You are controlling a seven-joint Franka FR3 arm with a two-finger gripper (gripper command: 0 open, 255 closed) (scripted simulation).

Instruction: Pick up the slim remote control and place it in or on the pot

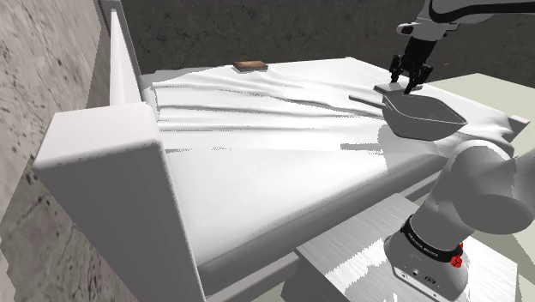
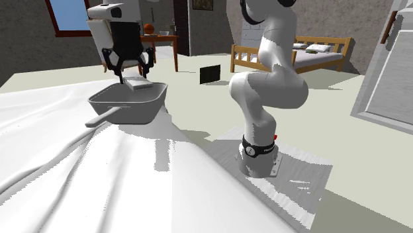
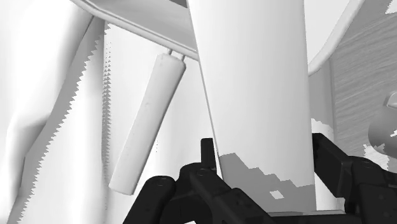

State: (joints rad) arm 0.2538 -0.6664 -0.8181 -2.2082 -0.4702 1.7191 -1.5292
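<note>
OK, from the left: white headboard (image 1: 111, 163), then the rumpled bed sheet (image 1: 274, 163), and a small brown flat thing (image 1: 250, 65) way off at the far edge, not our biz. Moving right, the pot handle (image 1: 367, 100) sticks out toward the headboard side. Right by it is the slim remote (image 1: 389, 87), drawn plain white, pinched betw the black fingers (image 3: 207, 156) of the gripper (image 1: 409, 84), which is narrow and clamped on the remote's long sides. It hangs at the rim of the grey pot (image 1: 433, 122), handle end; touching the rim or just above it, can't tell. So this looks like the drop-off, nearly done I'd say. To do it well: nudge the remote over the bowl's middle so most of its length is inside the walls, ease down low, then open wide & lift straight up, no sideways drag. The pot sits on soft sheet near the bed's edge, so imo any push on that rim could tip or slide it. Far right, the arm's base (image 1: 424, 257) on the stand (image 1: 360, 257).
</note>
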